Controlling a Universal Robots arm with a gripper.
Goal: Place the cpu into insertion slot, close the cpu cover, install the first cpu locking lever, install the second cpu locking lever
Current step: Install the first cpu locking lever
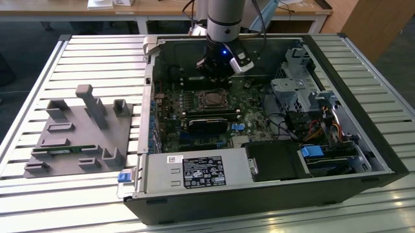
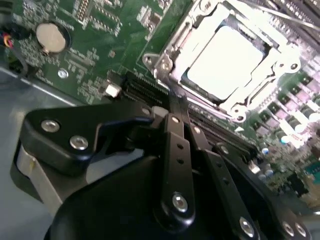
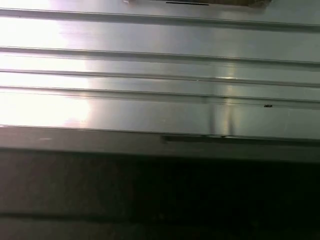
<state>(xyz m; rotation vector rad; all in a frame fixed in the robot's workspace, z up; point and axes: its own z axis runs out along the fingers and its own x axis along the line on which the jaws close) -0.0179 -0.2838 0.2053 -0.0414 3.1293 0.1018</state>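
Upper middle of the exterior view, the gripper (image 1: 217, 77) hangs inside the open computer case (image 1: 363, 160), just above the insertion slot (image 1: 210, 99) on the green board (image 2: 90, 65). In the second wrist view its jaws look pressed together with nothing between them (image 2: 162, 114). The cpu (image 2: 225, 55) lies seated in the slot at upper right of that frame, and the cpu cover (image 2: 172, 60) seems folded down around it. I judge the locking levers to be the step in hand, though I cannot tell their state. Catching one calls for a fine, low approach at the socket's edge.
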